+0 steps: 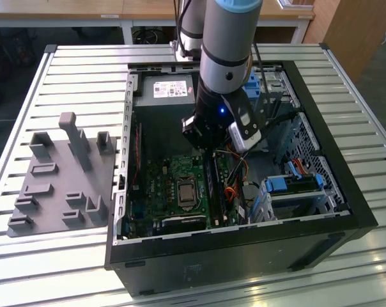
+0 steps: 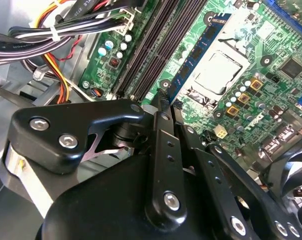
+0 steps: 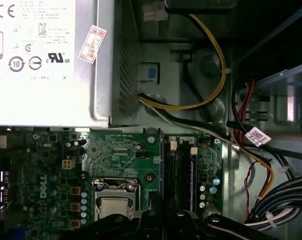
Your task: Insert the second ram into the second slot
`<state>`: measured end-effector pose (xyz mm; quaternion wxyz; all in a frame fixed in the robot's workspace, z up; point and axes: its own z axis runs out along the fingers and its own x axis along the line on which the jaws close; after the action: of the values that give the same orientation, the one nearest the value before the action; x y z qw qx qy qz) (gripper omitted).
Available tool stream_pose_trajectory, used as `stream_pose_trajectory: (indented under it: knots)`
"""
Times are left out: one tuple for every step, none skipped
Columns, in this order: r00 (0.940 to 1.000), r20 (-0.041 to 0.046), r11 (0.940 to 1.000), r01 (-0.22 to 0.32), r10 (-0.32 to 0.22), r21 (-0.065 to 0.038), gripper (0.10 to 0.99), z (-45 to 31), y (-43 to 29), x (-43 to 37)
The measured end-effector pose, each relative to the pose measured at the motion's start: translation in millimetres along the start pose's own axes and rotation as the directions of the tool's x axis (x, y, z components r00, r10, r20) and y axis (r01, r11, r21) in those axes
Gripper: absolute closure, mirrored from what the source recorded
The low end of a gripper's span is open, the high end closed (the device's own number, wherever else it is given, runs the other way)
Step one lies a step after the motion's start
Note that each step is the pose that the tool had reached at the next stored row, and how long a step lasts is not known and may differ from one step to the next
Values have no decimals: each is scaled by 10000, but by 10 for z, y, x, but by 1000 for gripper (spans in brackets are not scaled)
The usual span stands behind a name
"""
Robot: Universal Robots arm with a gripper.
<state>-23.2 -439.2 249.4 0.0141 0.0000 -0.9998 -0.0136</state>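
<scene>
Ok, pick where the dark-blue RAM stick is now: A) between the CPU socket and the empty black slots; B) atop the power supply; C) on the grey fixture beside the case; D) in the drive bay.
A: in the second wrist view the RAM stick runs between the CPU socket and the empty black slots, close to the gripper.

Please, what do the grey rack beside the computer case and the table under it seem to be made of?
The grey rack looks like matte plastic, perhaps printed: its colour is an even dull grey with no glints. The table seems to be bare aluminium: silvery ribbed slats with bright reflections.
</scene>
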Motion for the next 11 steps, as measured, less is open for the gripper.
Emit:
stream_pose_trajectory:
  knots:
    - [10000, 1, 10000, -31, 31, 2, 949, 7, 0, 0]
    - [10000, 2, 10000, -57, 57, 3, 949, 15, 0, -1]
    - [10000, 2, 10000, -70, 70, 4, 949, 24, -1, -1]
    - [10000, 2, 10000, -72, 72, 3, 949, 35, -1, -2]
    - [10000, 2, 10000, -72, 72, 2, 949, 44, -1, -4]
    - [10000, 2, 10000, -72, 72, 3, 949, 52, -2, -6]
    - [10000, 2, 10000, -71, 71, 3, 949, 60, -2, -9]
    - [10000, 2, 10000, -72, 72, 3, 949, 66, -2, -11]
    - [10000, 2, 10000, -73, 73, 2, 949, 73, -2, -12]
    - [10000, 2, 10000, -73, 73, 4, 949, 77, -4, -13]
    - [10000, 2, 10000, -73, 73, 4, 949, 81, -5, -13]
